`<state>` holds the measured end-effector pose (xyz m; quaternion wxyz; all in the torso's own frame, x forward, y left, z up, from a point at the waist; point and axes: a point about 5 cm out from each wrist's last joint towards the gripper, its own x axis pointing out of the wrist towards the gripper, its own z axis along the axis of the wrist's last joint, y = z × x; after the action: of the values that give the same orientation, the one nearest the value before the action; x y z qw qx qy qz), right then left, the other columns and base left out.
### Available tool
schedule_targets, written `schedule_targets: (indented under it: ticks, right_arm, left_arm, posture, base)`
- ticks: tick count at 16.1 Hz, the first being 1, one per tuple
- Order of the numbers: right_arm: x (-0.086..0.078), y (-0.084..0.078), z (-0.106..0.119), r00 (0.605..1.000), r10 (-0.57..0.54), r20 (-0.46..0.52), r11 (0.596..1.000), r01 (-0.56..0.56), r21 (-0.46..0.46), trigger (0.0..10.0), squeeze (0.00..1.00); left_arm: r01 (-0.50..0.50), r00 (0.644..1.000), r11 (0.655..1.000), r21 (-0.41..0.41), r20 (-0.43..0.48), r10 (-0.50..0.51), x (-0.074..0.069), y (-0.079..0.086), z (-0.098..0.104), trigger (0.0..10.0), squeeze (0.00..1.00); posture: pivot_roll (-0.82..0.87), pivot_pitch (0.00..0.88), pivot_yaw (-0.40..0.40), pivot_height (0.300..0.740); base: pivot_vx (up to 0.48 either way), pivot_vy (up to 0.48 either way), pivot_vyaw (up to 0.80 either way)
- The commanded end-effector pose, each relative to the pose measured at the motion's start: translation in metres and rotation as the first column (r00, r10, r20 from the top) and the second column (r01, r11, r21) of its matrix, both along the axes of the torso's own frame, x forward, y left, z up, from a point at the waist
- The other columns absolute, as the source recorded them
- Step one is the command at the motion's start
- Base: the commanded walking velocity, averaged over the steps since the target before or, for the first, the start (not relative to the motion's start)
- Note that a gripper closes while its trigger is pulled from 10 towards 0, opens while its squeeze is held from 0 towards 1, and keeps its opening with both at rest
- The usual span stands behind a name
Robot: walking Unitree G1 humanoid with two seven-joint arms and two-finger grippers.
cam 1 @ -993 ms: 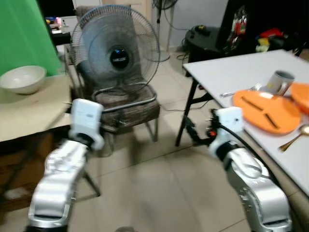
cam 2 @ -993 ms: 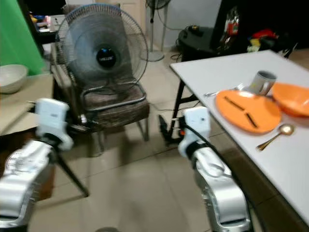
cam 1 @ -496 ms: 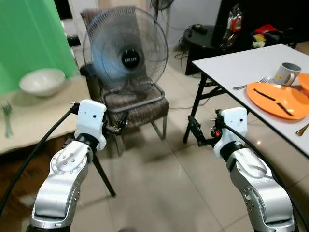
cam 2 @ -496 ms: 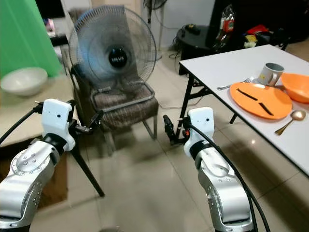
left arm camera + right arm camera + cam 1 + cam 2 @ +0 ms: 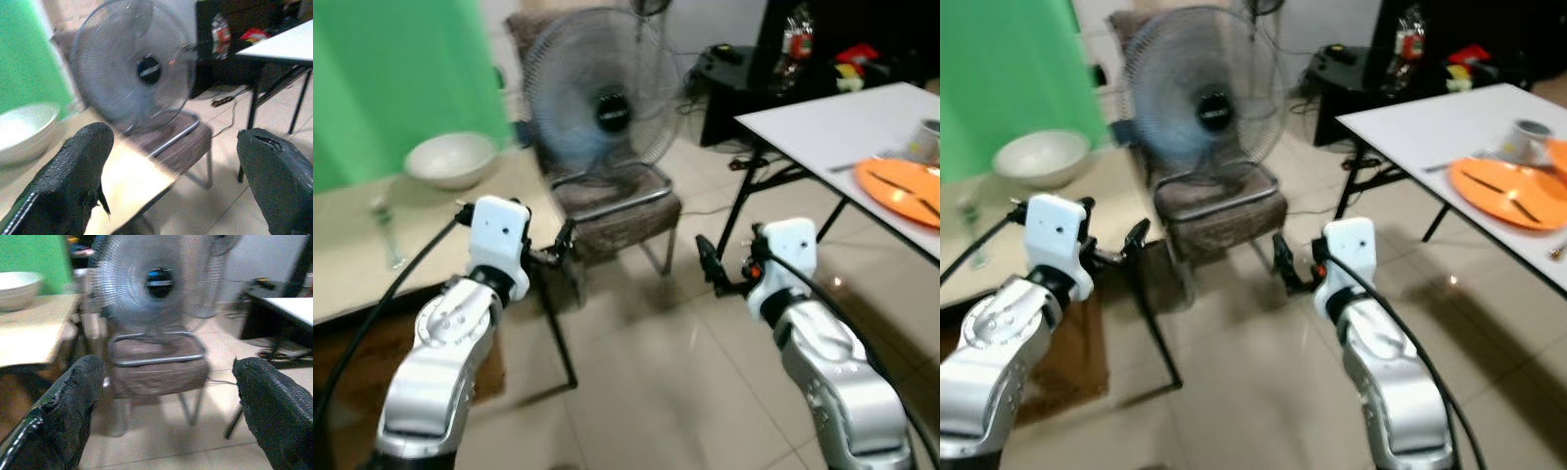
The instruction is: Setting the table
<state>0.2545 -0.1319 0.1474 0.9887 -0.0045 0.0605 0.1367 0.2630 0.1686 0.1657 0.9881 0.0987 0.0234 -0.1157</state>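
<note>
No legible text anywhere.

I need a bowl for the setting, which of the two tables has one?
The beige table on the robot's left: a white bowl sits on it. The white table holds an orange plate.

- Your orange plate (image 5: 906, 188) is cut by the right edge, with the mug (image 5: 930, 134) above it barely showing.
- The fork (image 5: 385, 227) at centre left is blurred.
- The fan (image 5: 134, 73) is smeared in the left wrist view.

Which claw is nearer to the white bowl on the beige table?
Left. The left claw hangs just past the beige table's edge, near the white bowl; the right claw is farther, beyond the chair.
</note>
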Motion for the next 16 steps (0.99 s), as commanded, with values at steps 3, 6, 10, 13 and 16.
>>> schedule_targets:
  ticks: [3,6,10,13,16]
  right_arm:
    - [0.0025,-0.0017,0.0037,1.000,-0.001,0.009,1.000,0.001,0.003,10.0,1.00]
    - [0.0035,-0.0003,0.0047,1.000,0.027,0.012,0.999,-0.027,-0.023,10.0,1.00]
    - [0.0040,0.0013,0.0039,0.999,0.053,0.008,0.998,-0.053,-0.033,10.0,1.00]
    - [0.0039,0.0018,0.0036,0.998,0.060,0.006,0.998,-0.060,-0.036,10.0,1.00]
    - [0.0042,0.0042,0.0026,0.996,0.087,0.004,0.995,-0.086,-0.045,10.0,1.00]
  left_arm:
    - [-0.010,1.000,1.000,0.005,0.006,0.010,0.0028,-0.0007,0.0019,10.0,0.00]
    - [-0.029,0.999,0.999,-0.017,0.027,0.029,0.0045,0.0010,0.0042,10.0,0.00]
    - [-0.042,0.998,0.999,-0.029,0.036,0.043,0.0022,0.0033,0.0051,10.0,0.00]
    - [-0.046,0.998,0.998,-0.032,0.035,0.047,0.0015,0.0031,0.0046,10.0,0.00]
    - [-0.048,0.998,0.998,-0.032,0.035,0.049,0.0010,0.0032,0.0044,10.0,0.00]
  posture:
    - [0.10,0.000,0.008,0.740]
    - [0.10,0.000,0.001,0.740]
    - [0.11,0.000,-0.011,0.740]
    - [0.11,0.000,-0.015,0.740]
    - [0.11,0.000,-0.020,0.740]
  base:
    - [0.000,0.000,0.00]
    - [0.000,0.000,0.00]
    - [0.212,0.000,0.80]
    - [0.312,0.000,0.80]
    - [0.316,0.000,0.56]
